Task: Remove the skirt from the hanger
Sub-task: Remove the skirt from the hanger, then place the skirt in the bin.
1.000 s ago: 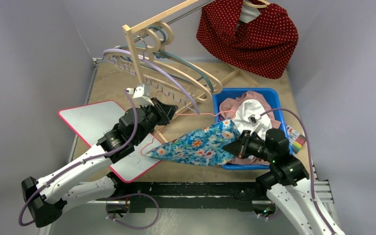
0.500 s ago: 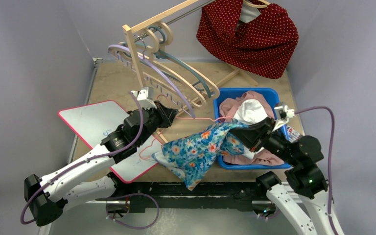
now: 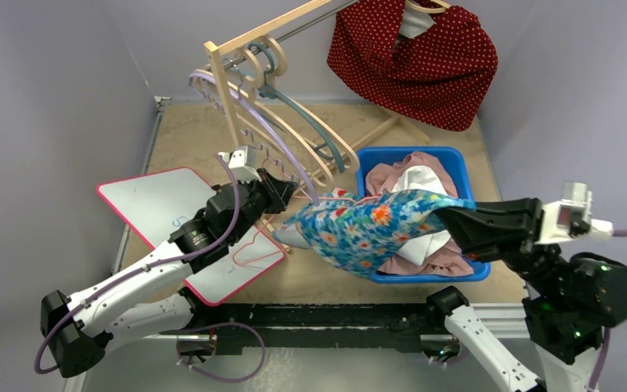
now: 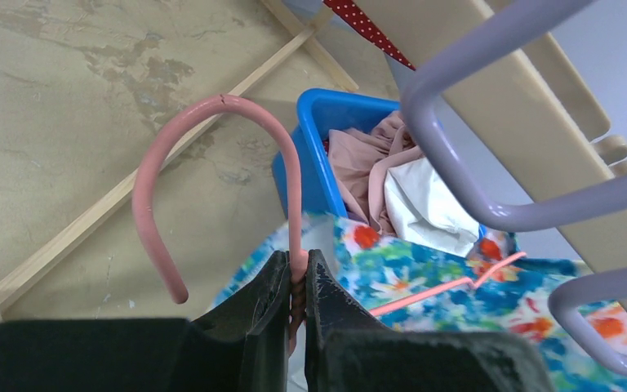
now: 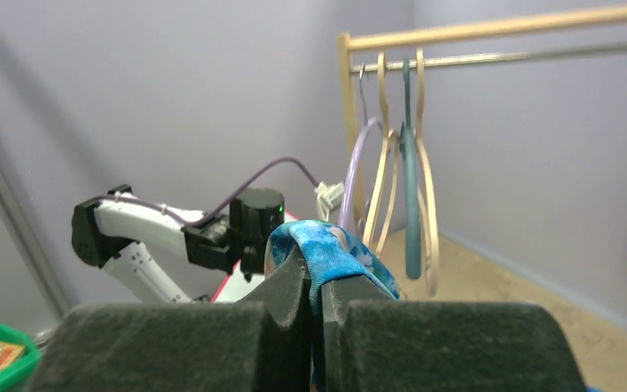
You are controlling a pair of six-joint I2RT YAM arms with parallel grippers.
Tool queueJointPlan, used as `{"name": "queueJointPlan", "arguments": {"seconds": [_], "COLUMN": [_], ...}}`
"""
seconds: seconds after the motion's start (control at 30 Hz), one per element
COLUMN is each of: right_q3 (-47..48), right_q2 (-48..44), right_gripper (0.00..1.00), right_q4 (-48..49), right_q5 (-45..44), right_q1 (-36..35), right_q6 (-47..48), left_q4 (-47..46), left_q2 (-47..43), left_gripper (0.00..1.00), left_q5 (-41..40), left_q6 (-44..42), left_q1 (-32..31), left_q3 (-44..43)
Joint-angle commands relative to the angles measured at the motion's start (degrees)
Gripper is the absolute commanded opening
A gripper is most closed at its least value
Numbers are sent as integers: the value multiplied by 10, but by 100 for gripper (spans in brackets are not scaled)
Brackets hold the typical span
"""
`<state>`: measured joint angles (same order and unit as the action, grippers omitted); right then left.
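Observation:
The skirt (image 3: pixel 365 228) is blue floral cloth, stretched in the air between both grippers in front of the blue bin. My left gripper (image 3: pixel 292 194) is shut on the neck of the pink wire hanger (image 4: pixel 295 188), just below its hook. In the left wrist view, skirt fabric (image 4: pixel 424 273) still drapes over the hanger's shoulder wire beyond the left gripper (image 4: pixel 296 265). My right gripper (image 3: pixel 447 217) is raised high and shut on a bunched edge of the skirt (image 5: pixel 326 249). That fold sticks up between the jaws of the right gripper (image 5: pixel 316 278).
A blue bin (image 3: pixel 462 274) holding pink and white clothes sits under the right gripper. A wooden rack (image 3: pixel 225 98) with several empty hangers stands behind the left gripper. A red dotted garment (image 3: pixel 424 65) hangs at the back right. A whiteboard (image 3: pixel 151 204) lies on the left.
The right arm has risen and swung right, lifting the skirt off the table and pulling it taut. The left gripper has kept its hold on the hanger, nearly still.

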<state>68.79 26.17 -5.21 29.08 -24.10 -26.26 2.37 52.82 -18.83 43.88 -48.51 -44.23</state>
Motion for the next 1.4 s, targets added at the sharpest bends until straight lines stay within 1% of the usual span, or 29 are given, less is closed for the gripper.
{"name": "queueJointPlan", "arguments": {"seconds": [0.0, 0.33, 0.47, 0.57, 0.67, 0.83, 1.07, 1.23, 1.37], "right_q3": [56, 158, 163, 153, 159, 183, 148, 136, 168], "right_q2": [-9, -21, -30, -27, 6, 87, 155, 168, 169], "right_gripper": [0, 0, 0, 0, 0, 0, 0, 0, 0], "right_q4": [54, 14, 2, -15, -53, -85, -76, -78, -85], "right_q5": [-47, -132, -175, -248, -314, -341, -492, -569, -602], "right_q1": [-2, -2, -2, -2, -3, -2, -2, -2, -2], "right_q6": [46, 127, 134, 136, 146, 175, 231, 251, 276], "left_q4": [-15, -7, -5, 1, 4, 17, 30, 45, 45], "left_q2": [-5, -7, -9, -10, -12, -22, -46, -59, -58], "left_gripper": [0, 0, 0, 0, 0, 0, 0, 0, 0], "left_q5": [-17, -24, -24, -24, -22, -24, -31, -38, -40], "left_q6": [-21, -25, -27, -27, -27, -26, -21, -22, -26], "left_q1": [2, 2, 2, 2, 2, 2, 2, 2, 2], "left_q3": [4, 5, 3, -2, -6, -11, -7, -9, -12]}}
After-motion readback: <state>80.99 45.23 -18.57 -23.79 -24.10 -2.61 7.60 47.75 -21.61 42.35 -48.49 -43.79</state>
